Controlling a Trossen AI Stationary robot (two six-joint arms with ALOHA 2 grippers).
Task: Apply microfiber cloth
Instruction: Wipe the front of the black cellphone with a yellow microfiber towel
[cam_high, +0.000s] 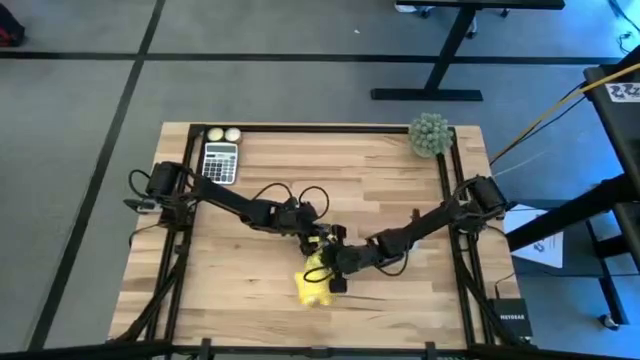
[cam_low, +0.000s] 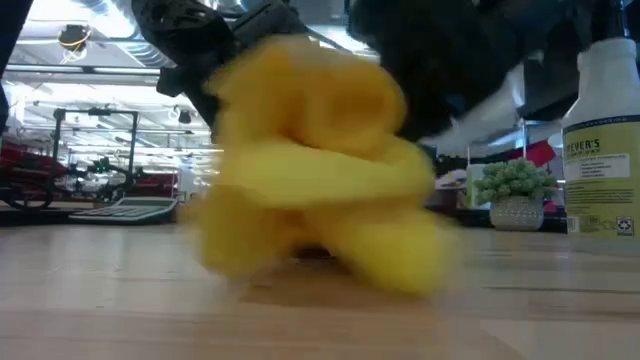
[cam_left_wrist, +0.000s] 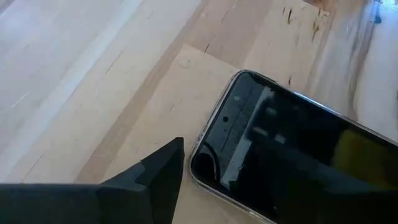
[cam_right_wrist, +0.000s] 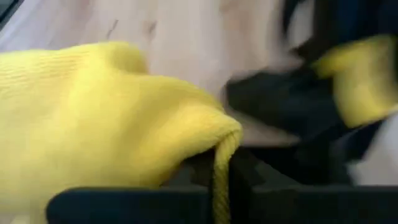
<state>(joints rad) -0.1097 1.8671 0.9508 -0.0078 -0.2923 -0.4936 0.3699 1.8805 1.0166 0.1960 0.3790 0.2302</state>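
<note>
The yellow microfiber cloth (cam_high: 314, 281) is bunched up near the middle of the table's front half, and my right gripper (cam_high: 336, 274) is shut on it. In the low view the cloth (cam_low: 310, 160) fills the middle as a crumpled lump. A black smartphone (cam_left_wrist: 292, 155) lies flat on the wood, screen up, right in front of my left gripper (cam_high: 322, 240), which is just beyond the cloth. In the high view the arms and the cloth hide the phone. My right gripper pinches a bunched fold of the cloth, with a hemmed edge (cam_right_wrist: 217, 158) running down between its two fingers (cam_right_wrist: 124, 202). It comes in slanting down from the table's right. The cloth bulges out ahead of the fingers, and its lower folds (cam_low: 400, 265) reach the tabletop.
A calculator (cam_high: 220, 161) and two pale balls (cam_high: 223, 134) are at the far left corner. A small potted plant (cam_high: 430, 135) stands at the far right corner. In the low view a spray bottle (cam_low: 604, 140) stands at the right. Bare wood lies behind and in front of the arms.
</note>
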